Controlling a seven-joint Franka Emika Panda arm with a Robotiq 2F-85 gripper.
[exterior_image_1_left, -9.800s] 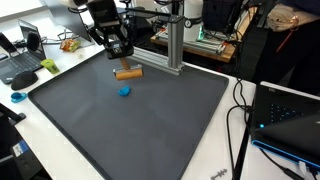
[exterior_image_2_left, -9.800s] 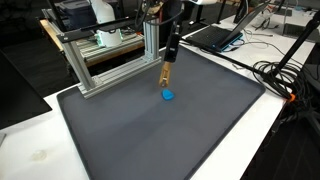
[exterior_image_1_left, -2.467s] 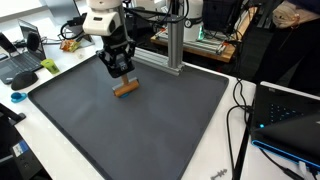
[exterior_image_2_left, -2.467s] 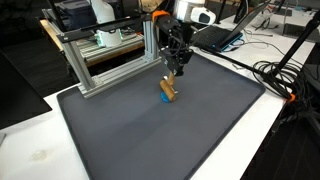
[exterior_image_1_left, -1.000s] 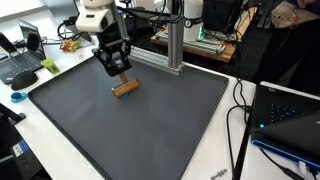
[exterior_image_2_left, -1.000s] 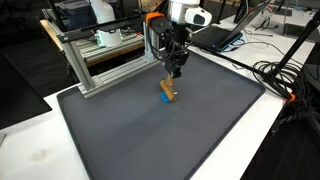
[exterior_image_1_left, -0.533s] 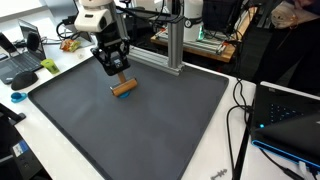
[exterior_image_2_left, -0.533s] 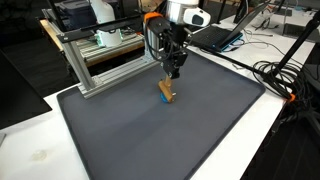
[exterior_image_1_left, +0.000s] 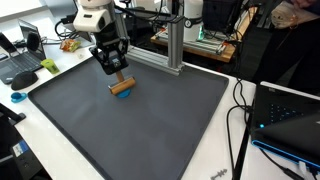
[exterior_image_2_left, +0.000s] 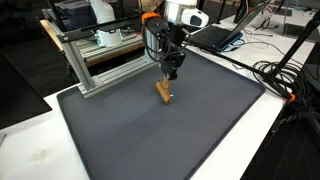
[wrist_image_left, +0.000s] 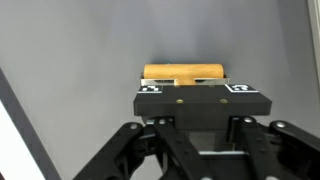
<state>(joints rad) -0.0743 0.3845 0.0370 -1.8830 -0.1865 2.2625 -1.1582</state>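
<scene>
My gripper (exterior_image_1_left: 118, 76) hangs over the far part of the dark grey mat (exterior_image_1_left: 150, 130), shut on the handle of a short wooden cylinder (exterior_image_1_left: 122, 85). The cylinder (exterior_image_2_left: 162, 92) hangs tilted just under the fingers in both exterior views. A small blue object (exterior_image_1_left: 122, 93) lies on the mat directly beneath it and peeks out under its lower edge. In the wrist view the cylinder (wrist_image_left: 184, 72) lies crosswise beyond the gripper's black marker plate (wrist_image_left: 196, 100), which hides the fingertips.
An aluminium frame (exterior_image_1_left: 172, 45) stands on the mat's far edge, close behind the gripper (exterior_image_2_left: 168, 76). A laptop (exterior_image_1_left: 20, 65) and a green object (exterior_image_1_left: 48, 65) sit off the mat's corner. Cables (exterior_image_1_left: 240, 105) run along one side, and another laptop (exterior_image_2_left: 215, 35) lies past the far edge.
The gripper and the cylinder have shifted a little sideways over the blue object, which now shows under the cylinder in one exterior view and is mostly hidden in the other. The jaws stay shut.
</scene>
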